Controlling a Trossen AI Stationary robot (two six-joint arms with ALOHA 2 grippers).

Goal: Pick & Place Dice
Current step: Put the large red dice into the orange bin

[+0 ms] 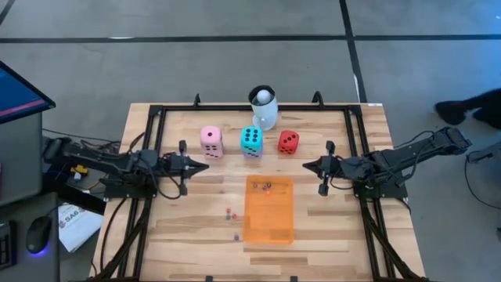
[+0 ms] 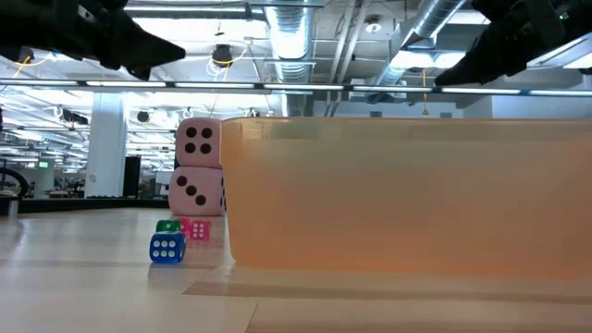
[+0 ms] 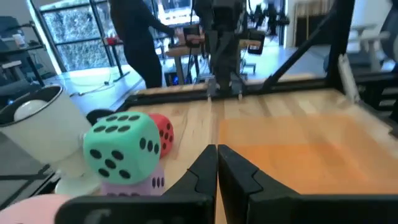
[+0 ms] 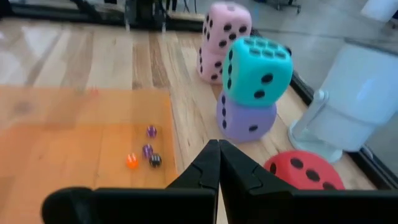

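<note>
The left gripper has its fingers pressed together, holding nothing, hovering above the table's left side with its tip aimed inward. The right gripper mirrors it on the right side — fingers likewise pressed together and empty.

Between them, toward the far edge, stand the big dice: a pink die stacked on another pink die, a teal die sitting on a purple die, and a red die alone on the wood. Just behind the teal stack is a white mug with a ball in it.

An orange bin lies nearer the front — a few tiny dice rest in its far end. More tiny dice lie on the bare wood just left of the bin, a blue one among them.
</note>
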